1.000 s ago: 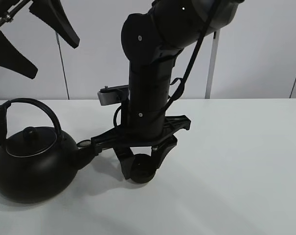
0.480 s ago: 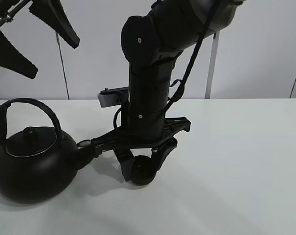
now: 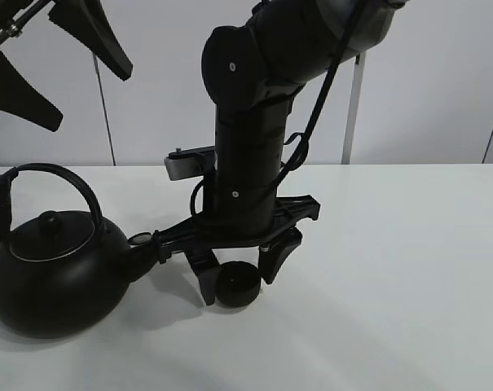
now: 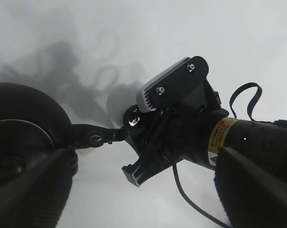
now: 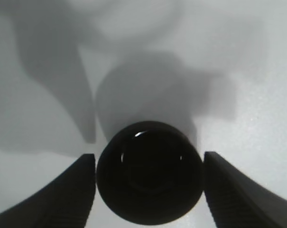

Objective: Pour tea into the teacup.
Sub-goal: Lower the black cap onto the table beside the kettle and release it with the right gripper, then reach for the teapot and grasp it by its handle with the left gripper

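Note:
The teacup (image 3: pixel 235 285), small, round and matte black, stands on the white table (image 3: pixel 393 269) just right of the kettle's spout (image 3: pixel 144 244). My right gripper (image 3: pixel 239 287) points down over it, open, one finger on each side. In the right wrist view the teacup (image 5: pixel 149 178) sits between the fingers (image 5: pixel 67 194) with thin gaps. The big black kettle (image 3: pixel 50 273) with its arched handle rests at the left. My left gripper (image 3: pixel 87 94) hangs high at the upper left, open and empty. The left wrist view shows the kettle (image 4: pixel 24 133) and the right arm (image 4: pixel 205 137); the teacup is partly hidden there.
A silver camera mount (image 3: pixel 189 160) sticks out from the right arm above the kettle's spout. A pale wall with thin upright poles (image 3: pixel 352 114) stands behind the table. The kettle sits close to the table's left front.
My right gripper has opened off the teacup, which now stands on the table between the spread fingers. Kettle and left gripper have not moved.

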Controlling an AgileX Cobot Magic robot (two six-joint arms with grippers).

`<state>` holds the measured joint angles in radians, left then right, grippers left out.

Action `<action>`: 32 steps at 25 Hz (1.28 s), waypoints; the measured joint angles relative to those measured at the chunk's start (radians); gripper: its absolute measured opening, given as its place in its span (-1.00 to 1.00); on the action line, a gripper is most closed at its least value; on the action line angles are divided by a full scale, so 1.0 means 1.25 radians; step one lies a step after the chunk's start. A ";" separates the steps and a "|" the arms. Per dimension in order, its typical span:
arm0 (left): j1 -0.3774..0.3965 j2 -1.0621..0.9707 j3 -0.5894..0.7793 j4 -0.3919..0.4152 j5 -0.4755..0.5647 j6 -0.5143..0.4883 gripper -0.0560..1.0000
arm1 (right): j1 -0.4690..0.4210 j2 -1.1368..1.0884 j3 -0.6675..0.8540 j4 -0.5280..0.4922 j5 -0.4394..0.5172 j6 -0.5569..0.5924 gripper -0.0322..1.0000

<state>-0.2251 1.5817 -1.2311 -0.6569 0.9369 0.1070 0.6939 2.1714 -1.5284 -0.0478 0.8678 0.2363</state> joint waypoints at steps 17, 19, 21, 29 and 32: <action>0.000 0.000 0.000 0.000 0.000 0.000 0.23 | -0.041 -0.046 0.000 0.038 0.022 0.041 0.12; 0.000 0.000 0.000 0.000 0.000 0.000 0.23 | -0.061 -0.062 0.000 0.048 0.041 0.036 0.12; 0.000 0.000 0.000 0.000 0.000 0.000 0.23 | -0.083 -0.082 0.000 0.049 0.053 0.030 0.12; 0.000 0.000 0.000 0.000 0.000 0.000 0.23 | -0.165 -0.195 0.000 0.076 0.130 -0.014 0.12; 0.000 0.000 0.000 0.000 0.000 0.000 0.23 | -0.195 -0.237 0.000 0.091 0.157 -0.040 0.12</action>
<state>-0.2251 1.5817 -1.2311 -0.6569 0.9369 0.1070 0.4500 1.8753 -1.5284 0.0663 1.0639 0.1859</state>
